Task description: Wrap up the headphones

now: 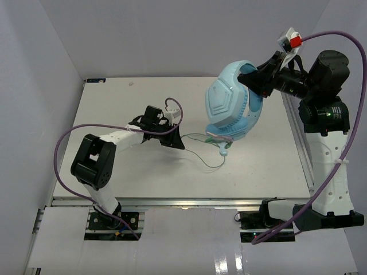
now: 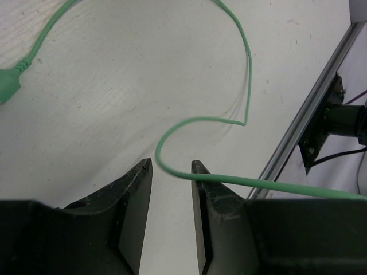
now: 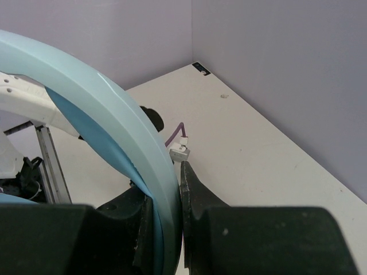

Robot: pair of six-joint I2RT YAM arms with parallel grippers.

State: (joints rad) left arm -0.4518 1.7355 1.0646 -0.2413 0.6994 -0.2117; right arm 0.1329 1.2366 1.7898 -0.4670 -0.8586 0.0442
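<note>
Top view: right gripper (image 1: 255, 77) is holding the headphones (image 1: 232, 103) up off the table (image 1: 143, 97), jaws clamped on the band at the top; ear cups are hanging below, outer shell of one cup facing the camera; thin green cable (image 1: 200, 152) is trailing from the bottom of the headset down to the table and looping left; a small light blue piece (image 1: 225, 150) is dangling just under the lower cup; left gripper (image 1: 175, 140) is sitting low over the table, well left of the headset, right at the cable's far loop; can't read its jaws from here.

Left wrist: left gripper (image 2: 172, 166) is standing narrowly parted, with bare table showing in the gap; cable (image 2: 246, 86) is curving in from the top, kinking, then hooking back just ahead of the tips; nothing is sitting between the jaws; cable is running across the tip of the view-right finger (image 2: 215, 200) and off to the right edge; plug (image 2: 8, 83) is lying at far left, well clear; table-edge rail (image 2: 309, 109) is showing at right.

Right wrist: right gripper (image 3: 166, 195) is pinching the light blue band (image 3: 114, 114) between its jaws, no gap either side; band is arcing up and left out of the jaws; table (image 3: 258, 149) is lying well below.
</note>
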